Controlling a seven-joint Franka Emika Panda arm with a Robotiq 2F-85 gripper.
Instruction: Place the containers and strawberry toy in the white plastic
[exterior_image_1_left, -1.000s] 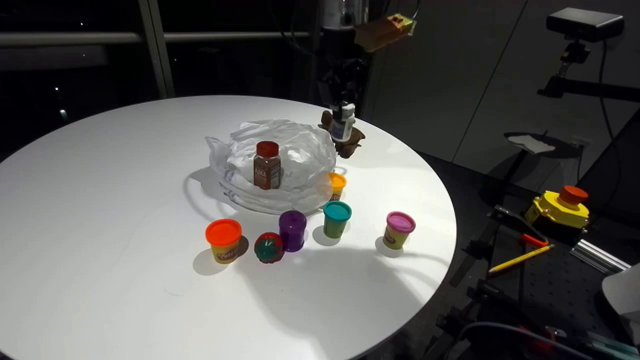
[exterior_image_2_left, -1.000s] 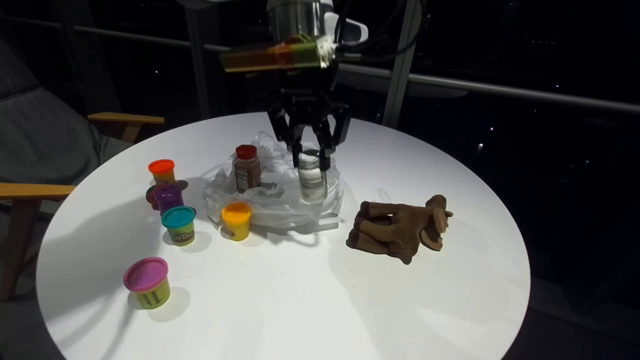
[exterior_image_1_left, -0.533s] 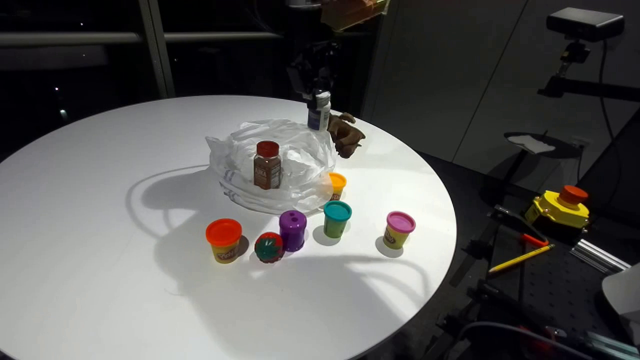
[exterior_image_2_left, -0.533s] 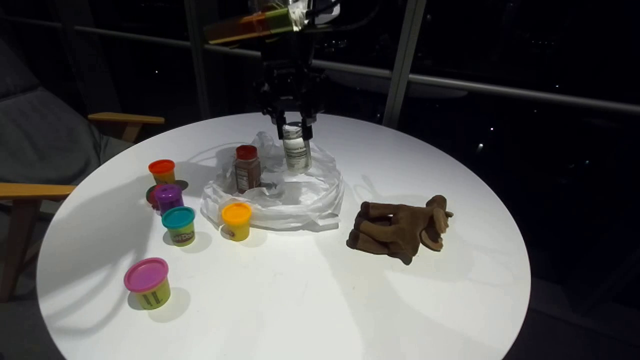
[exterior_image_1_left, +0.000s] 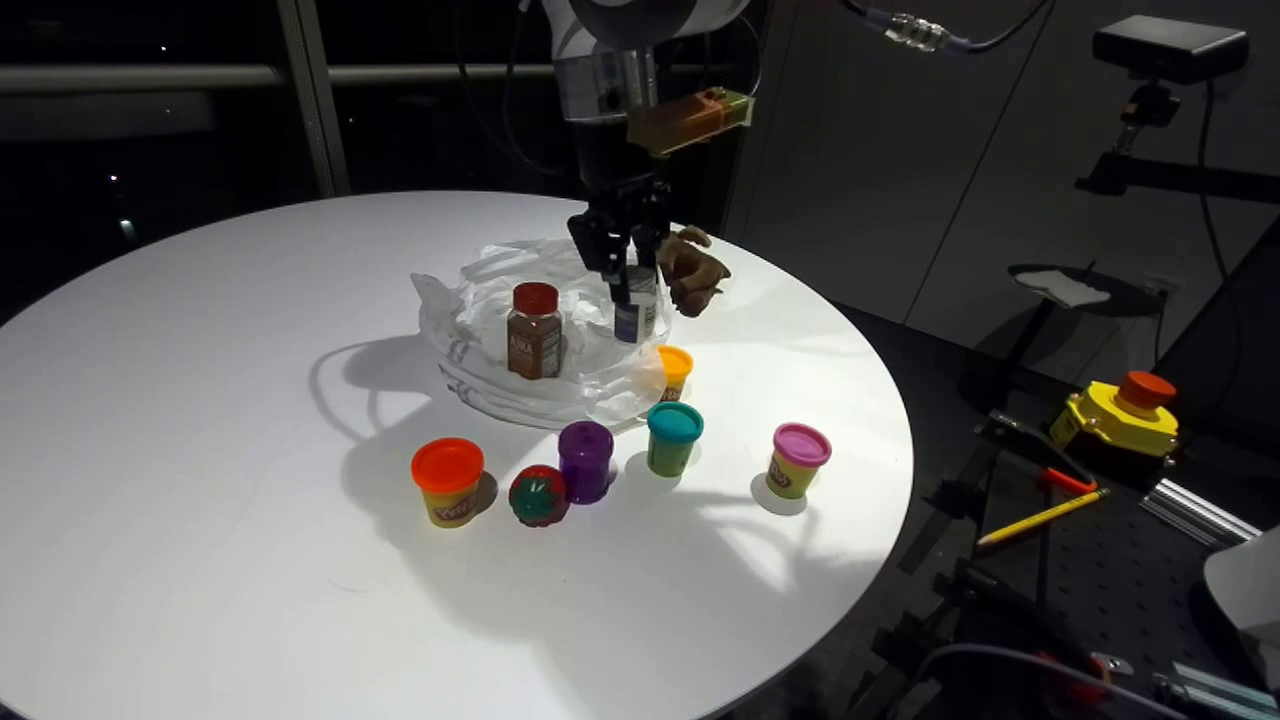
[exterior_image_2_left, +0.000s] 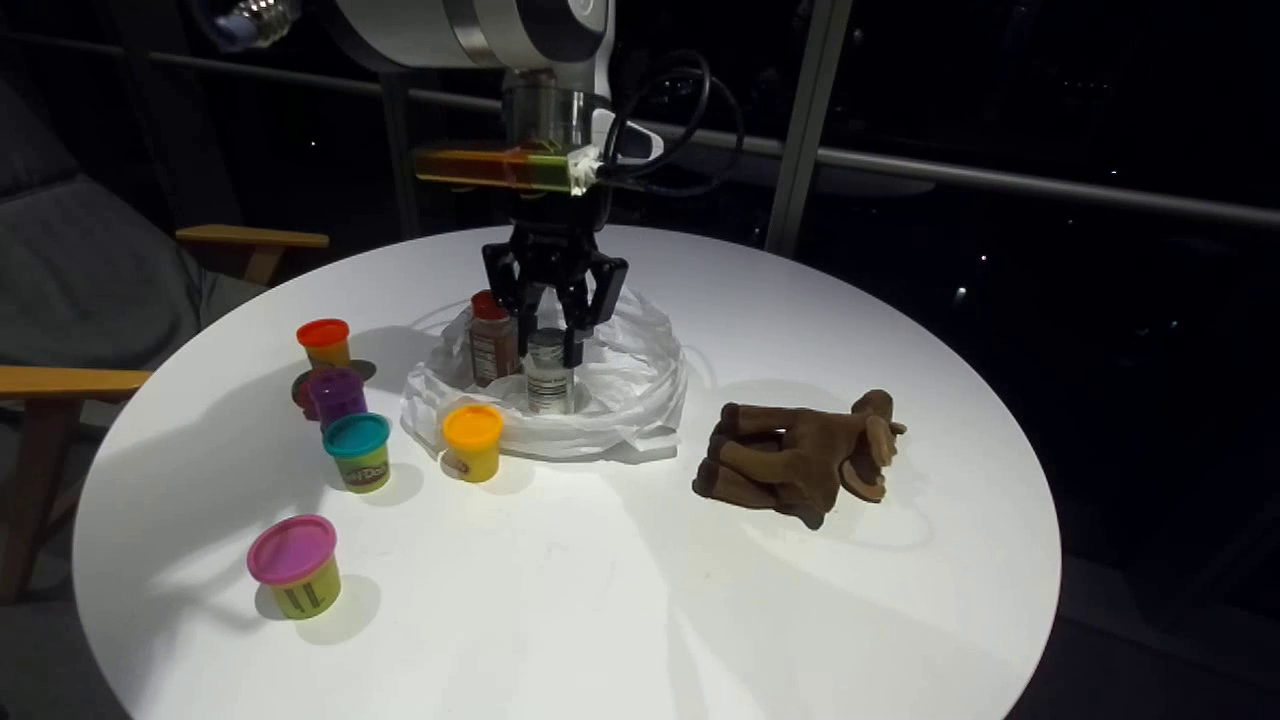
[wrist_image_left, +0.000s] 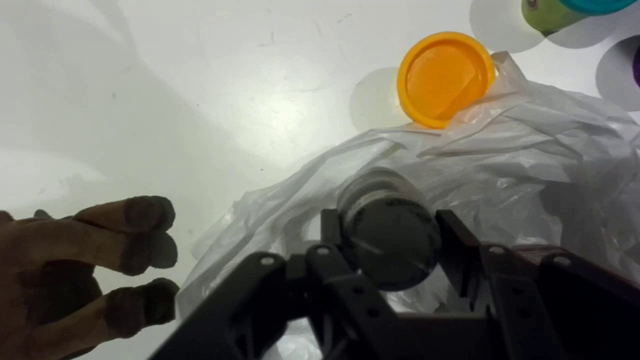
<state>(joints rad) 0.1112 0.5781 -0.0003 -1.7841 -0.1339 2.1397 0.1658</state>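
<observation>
In an exterior view (12 = top), white bottle (exterior_image_1_left: 637, 320) is at approx. 3 o'clock w/in outline of plastic bag (exterior_image_1_left: 500, 397); red-capped jar (exterior_image_1_left: 535, 345) stands at 9 o'clock from it, apart.

In an exterior view, gripper (exterior_image_2_left: 550, 352) has jaws narrowed to bottle width, holding its top. Bottle hangs at 6 o'clock from tool, long axis approx. vert. Base contact w/ bag: cannot tell.

Wrist view: bag spreads under bottle; yellow-orange cup (wrist_image_left: 446, 80) is at 1 o'clock from bottle, against bag edge. Likely next: straight lowering, if req'd, then release; no sideways travel.

Exterior views overlooking table (exterior_image_2_left: 570, 570), wrist close-up
</observation>
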